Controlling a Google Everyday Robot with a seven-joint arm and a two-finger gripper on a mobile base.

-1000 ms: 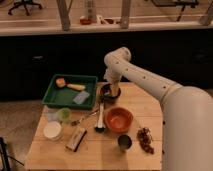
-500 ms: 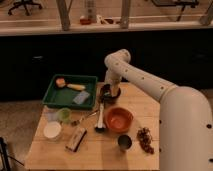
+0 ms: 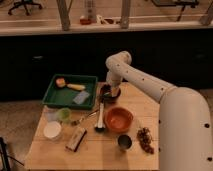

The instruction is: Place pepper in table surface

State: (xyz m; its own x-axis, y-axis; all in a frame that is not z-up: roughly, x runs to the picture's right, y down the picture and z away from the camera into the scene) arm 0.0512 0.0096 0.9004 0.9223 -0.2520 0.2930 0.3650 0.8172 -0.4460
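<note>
My gripper (image 3: 111,90) is at the end of the white arm, which reaches down from the right. It sits over a small dark bowl (image 3: 105,95) just right of the green tray. The pepper does not show; whatever lies in the bowl or under the gripper is hidden. The table surface (image 3: 100,152) is a light wooden top of long planks, and the bowl stands near its far edge.
The green tray (image 3: 52,97) at the far left holds an orange item, a yellow item and a grey pad. On the table are a pale-green cup (image 3: 63,114), a white bowl (image 3: 52,130), an orange bowl (image 3: 119,119), a dark cup (image 3: 124,143), dark-red grapes (image 3: 145,139), a utensil (image 3: 101,118) and a small box (image 3: 76,138).
</note>
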